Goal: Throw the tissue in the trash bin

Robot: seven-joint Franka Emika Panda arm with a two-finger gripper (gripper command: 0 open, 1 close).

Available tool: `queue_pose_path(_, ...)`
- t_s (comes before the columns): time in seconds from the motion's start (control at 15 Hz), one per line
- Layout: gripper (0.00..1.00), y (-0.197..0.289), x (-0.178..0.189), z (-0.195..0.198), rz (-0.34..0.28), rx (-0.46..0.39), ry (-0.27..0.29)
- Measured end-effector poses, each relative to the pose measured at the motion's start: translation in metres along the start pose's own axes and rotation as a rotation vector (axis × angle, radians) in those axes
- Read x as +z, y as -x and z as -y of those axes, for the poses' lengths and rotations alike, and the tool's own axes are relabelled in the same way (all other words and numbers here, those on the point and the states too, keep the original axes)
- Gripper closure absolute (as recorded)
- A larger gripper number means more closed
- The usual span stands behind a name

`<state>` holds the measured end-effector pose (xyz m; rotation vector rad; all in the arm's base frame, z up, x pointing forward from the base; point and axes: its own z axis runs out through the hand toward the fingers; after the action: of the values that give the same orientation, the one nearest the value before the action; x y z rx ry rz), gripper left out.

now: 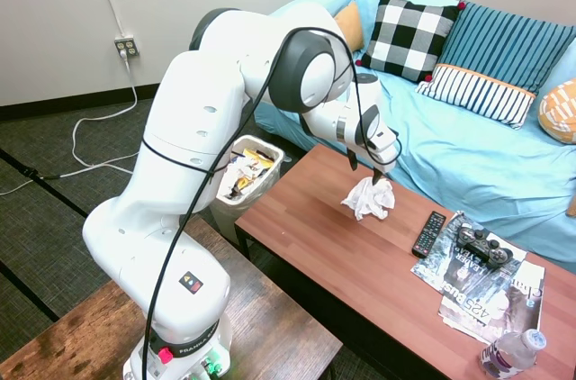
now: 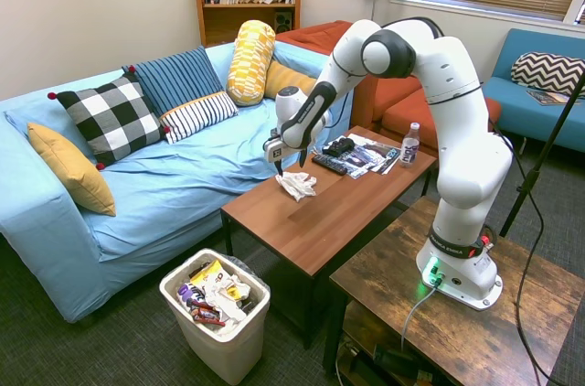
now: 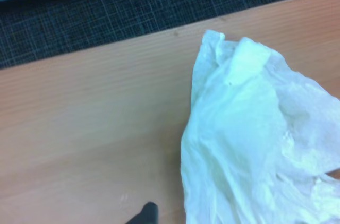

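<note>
The crumpled white paper tissue (image 1: 367, 198) lies on the reddish-brown wooden bench (image 1: 342, 263), near the bench's long edge that faces the light blue sofa (image 1: 468, 155) and toward the bench end closest to the trash bin. The white arm's two-finger tool (image 1: 371, 170) hangs directly above the tissue, its dark fingers pointing down with a gap between them; the fingertips reach the top of the tissue, but whether they pinch any of it cannot be told. In the wrist view the tissue (image 3: 255, 139) fills one side, wrinkled and bunched, with bare wood beside it and the bench edge giving way to dark carpet just beyond. The small rectangular off-white plastic trash bin (image 2: 218, 305) stands on the carpet off the bench's short end, its rim lower than the bench top and its mouth showing colourful wrappers and paper scraps. The stretch of bench between the tissue and that short end is bare wood. On the other side of the tissue, well apart from it, lie a black remote (image 1: 428, 234), black-and-white printed magazines (image 1: 486, 285) with a black game controller (image 1: 482, 243) on them, and a clear plastic bottle (image 1: 511, 353) near the far corner.
</note>
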<state>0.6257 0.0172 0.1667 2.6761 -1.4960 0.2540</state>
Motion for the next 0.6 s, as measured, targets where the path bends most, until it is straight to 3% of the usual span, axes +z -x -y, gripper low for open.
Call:
queue_pose_path(0.27, 0.0, -0.007, 0.036, 0.014, -0.008, 0.013, 0.03)
queue_pose_path(0.33, 1.0, -0.005, 0.042, 0.015, -0.003, 0.013, 0.039)
queue_pose_path(0.6, 1.0, -0.006, 0.065, 0.007, 0.007, 0.01, 0.076)
